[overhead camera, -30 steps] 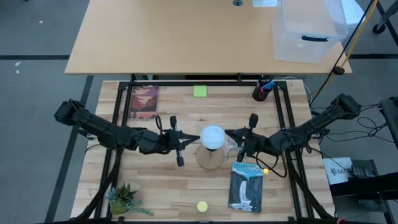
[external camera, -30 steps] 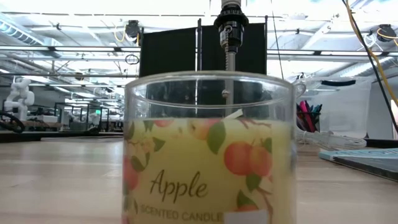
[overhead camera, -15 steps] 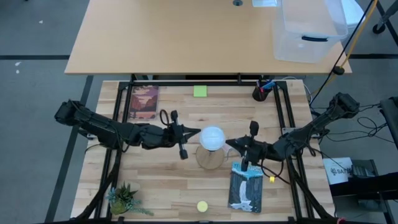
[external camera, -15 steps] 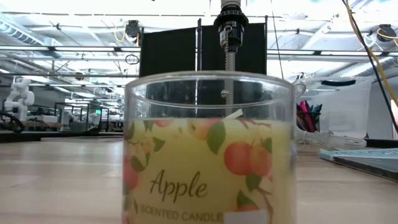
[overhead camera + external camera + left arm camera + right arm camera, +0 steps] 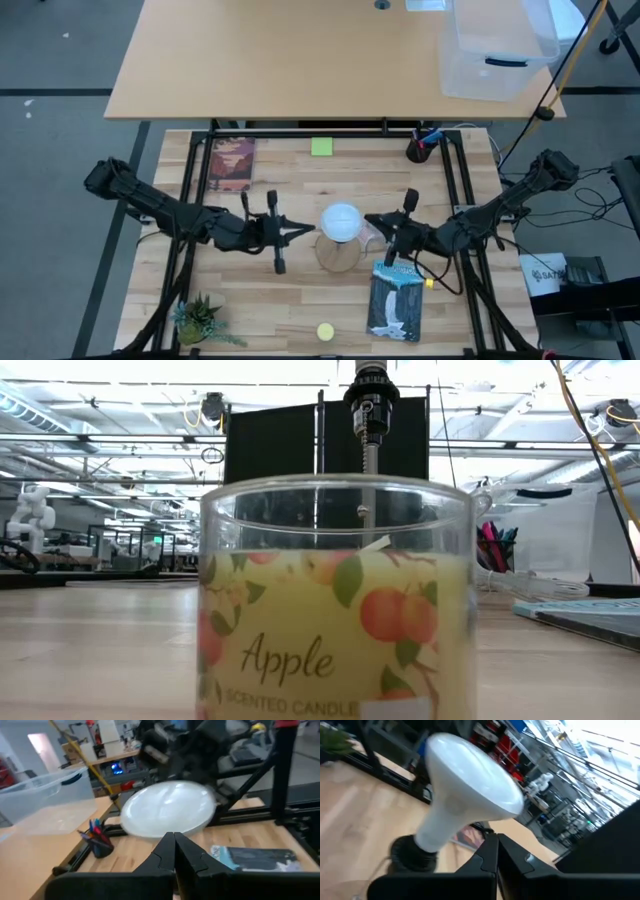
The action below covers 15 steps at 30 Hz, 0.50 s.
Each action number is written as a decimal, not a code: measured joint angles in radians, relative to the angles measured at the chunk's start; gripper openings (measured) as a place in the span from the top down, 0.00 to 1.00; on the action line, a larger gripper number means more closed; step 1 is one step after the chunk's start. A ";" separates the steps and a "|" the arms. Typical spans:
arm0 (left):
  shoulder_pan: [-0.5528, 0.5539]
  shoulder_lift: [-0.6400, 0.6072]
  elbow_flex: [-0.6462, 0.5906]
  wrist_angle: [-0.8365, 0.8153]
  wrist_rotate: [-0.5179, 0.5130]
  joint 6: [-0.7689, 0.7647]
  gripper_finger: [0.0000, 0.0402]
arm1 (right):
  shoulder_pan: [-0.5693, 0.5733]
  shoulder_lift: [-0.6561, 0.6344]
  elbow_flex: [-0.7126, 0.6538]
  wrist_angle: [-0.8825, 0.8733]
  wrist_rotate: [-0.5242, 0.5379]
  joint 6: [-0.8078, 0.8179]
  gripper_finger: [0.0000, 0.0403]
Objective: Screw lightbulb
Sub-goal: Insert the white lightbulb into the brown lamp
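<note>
The white lightbulb (image 5: 341,220) stands globe up, its neck in the black socket (image 5: 410,856) of the round wooden base (image 5: 338,258) at the table's middle. My left gripper (image 5: 312,230) is shut and points level at the bulb's left side, its tip (image 5: 174,837) just short of the globe (image 5: 170,807). My right gripper (image 5: 370,221) is also shut and points level at the bulb's right side, its tip (image 5: 496,837) under the globe's rim (image 5: 470,785). The low view shows neither gripper, and only the bottom of the bulb's neck. My left gripper has its shut fingertips close to the globe's left edge (image 5: 150,832), level from the table's left; I cannot tell whether it touches. My right gripper has its shut fingertips at the bulb's right side, below the globe's rim (image 5: 505,815), level from the table's right; I cannot tell whether it touches.
A candle jar (image 5: 335,600) near the front edge fills the low view. A book (image 5: 395,300) lies near my right gripper and another (image 5: 232,162) at the far left. A green note (image 5: 321,147), a pen cup (image 5: 417,150) and a small plant (image 5: 200,320) stand around.
My left gripper first reached toward the bulb's left side, then drew back toward the table's left and near edges, staying shut. My right gripper has stayed close to the bulb's right side. The bulb stands as before.
</note>
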 joint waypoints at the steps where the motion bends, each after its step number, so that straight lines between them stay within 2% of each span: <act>1: -0.004 0.000 0.000 0.007 0.003 0.000 1.00 | -0.011 0.000 0.000 0.009 0.000 -0.010 1.00; 5: -0.005 0.000 0.000 0.010 0.020 -0.014 1.00 | -0.047 0.000 0.000 0.046 -0.002 -0.043 1.00; 9: -0.005 0.003 0.000 0.020 0.033 -0.023 1.00 | -0.079 0.000 0.000 0.085 -0.078 -0.086 1.00; 15: 0.009 0.048 0.000 0.051 0.074 -0.026 1.00 | -0.109 0.000 0.000 0.093 -0.083 -0.117 1.00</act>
